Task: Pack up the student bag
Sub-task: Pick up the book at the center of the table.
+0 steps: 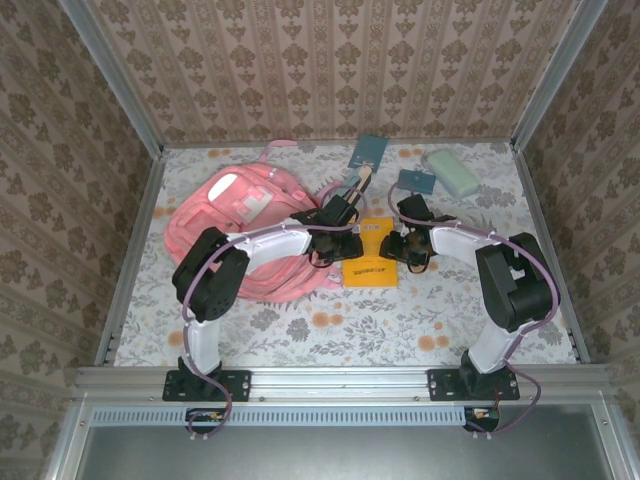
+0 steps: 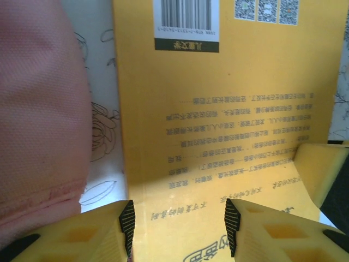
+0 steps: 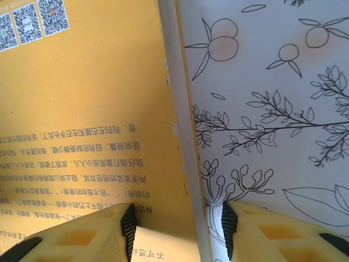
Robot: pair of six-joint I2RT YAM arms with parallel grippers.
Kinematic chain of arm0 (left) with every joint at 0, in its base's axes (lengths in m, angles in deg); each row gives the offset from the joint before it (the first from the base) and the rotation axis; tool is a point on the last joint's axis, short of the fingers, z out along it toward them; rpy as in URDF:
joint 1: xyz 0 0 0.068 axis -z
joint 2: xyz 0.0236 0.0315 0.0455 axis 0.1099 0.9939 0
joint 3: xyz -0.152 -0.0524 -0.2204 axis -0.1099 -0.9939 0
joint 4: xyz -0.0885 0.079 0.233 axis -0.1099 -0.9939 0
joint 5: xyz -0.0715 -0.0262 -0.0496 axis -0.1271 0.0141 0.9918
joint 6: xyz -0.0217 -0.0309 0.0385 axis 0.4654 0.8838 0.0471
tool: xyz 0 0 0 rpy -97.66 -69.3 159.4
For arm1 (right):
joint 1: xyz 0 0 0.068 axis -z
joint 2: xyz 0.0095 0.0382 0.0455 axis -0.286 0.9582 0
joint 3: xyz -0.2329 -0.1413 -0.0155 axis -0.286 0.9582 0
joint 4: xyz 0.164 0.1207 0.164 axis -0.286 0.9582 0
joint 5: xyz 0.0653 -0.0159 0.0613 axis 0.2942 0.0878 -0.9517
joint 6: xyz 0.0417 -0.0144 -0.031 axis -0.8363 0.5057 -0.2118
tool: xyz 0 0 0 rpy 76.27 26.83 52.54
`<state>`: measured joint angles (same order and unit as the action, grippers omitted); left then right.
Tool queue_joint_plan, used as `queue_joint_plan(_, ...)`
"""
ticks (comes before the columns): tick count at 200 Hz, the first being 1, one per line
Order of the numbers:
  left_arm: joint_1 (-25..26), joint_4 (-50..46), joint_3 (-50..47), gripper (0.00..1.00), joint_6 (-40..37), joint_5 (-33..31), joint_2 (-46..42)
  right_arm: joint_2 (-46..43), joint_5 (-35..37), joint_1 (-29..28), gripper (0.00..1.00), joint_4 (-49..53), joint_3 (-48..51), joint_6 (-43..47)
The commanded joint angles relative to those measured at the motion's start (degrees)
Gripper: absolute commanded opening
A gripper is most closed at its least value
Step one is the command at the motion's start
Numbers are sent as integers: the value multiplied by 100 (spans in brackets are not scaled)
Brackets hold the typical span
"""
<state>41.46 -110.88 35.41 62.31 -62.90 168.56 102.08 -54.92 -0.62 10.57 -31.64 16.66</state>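
Note:
The student bag (image 1: 250, 225) is a big pink backpack lying on the left of the table; its fabric (image 2: 41, 109) fills the left of the left wrist view. Beside it lies a yellow book (image 1: 370, 265), back cover up with a barcode (image 2: 186, 22). My left gripper (image 1: 347, 245) hovers open over the book's left part (image 2: 180, 226), with cover showing between the pads. My right gripper (image 1: 393, 245) is open too (image 3: 179, 229), straddling the book's right edge (image 3: 182, 142), one finger above the cover and the other above the tablecloth.
At the back of the flowered tablecloth (image 1: 300, 330) lie a dark teal booklet (image 1: 368, 152), a smaller teal item (image 1: 416, 181) and a pale green case (image 1: 452, 172). Metal rails and patterned walls enclose the table.

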Motion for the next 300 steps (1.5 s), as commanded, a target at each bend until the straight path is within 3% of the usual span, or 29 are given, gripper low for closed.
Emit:
queue_joint_plan(1, 10, -850, 217, 50, -287, -687, 286, 175, 119, -42, 47, -8, -110, 124)
queue_joint_plan(34, 25, -936, 369, 50, -343, -608, 549, 250, 108, -55, 44, -28, -112, 112)
queue_joint_plan(66, 16, -488, 290, 51, -258, -123, 726, 247, 90, -78, 41, -54, -83, 126)
queue_joint_plan(120, -70, 784, -98, 51, 155, 971, 687, 183, 4, -74, 37, -157, 20, 129)
queue_joint_plan(175, -192, 2869, -694, 50, 839, 2025, 278, 174, -100, -77, 33, -219, 83, 60)
queue_joint_plan(255, -200, 3763, -1039, 42, 774, 2378, -192, 45, -120, -78, 33, -225, 151, -12)
queue_joint_plan(300, -215, 4353, -1203, 45, 942, 2648, -227, -53, -131, -71, 34, -220, 193, -56)
